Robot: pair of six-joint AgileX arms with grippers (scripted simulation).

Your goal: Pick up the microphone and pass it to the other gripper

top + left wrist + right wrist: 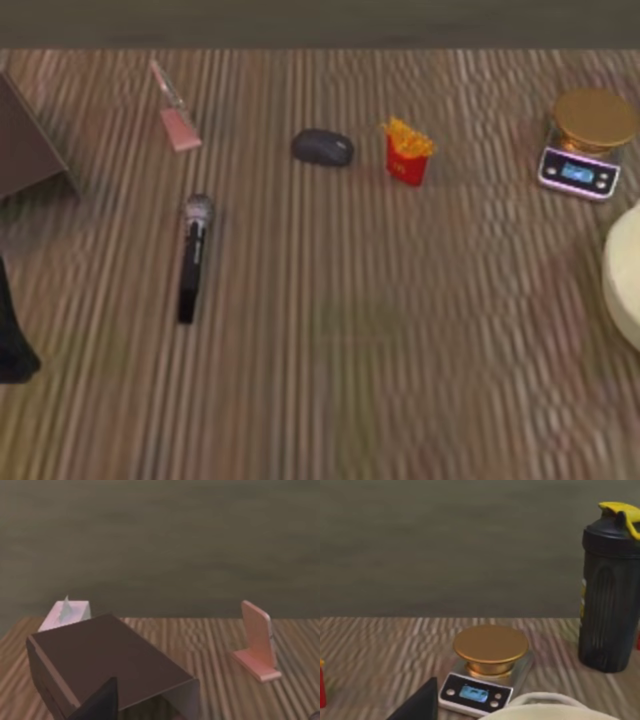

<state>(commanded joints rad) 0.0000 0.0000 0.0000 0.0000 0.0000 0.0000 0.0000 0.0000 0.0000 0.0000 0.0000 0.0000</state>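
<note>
The microphone (192, 258) lies on the worktop left of the mouse (323, 147) (head toward it); my jaws' state I cannot tell.

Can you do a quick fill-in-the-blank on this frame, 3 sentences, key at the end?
1. The microphone lies flat on the table's ____ side, touched by no gripper.
2. The fries box stands between the kitchen scale and the dark grey ____.
3. In the right wrist view, the black shaker bottle has a ____ lid.

Missing words: left; mouse; yellow
</note>
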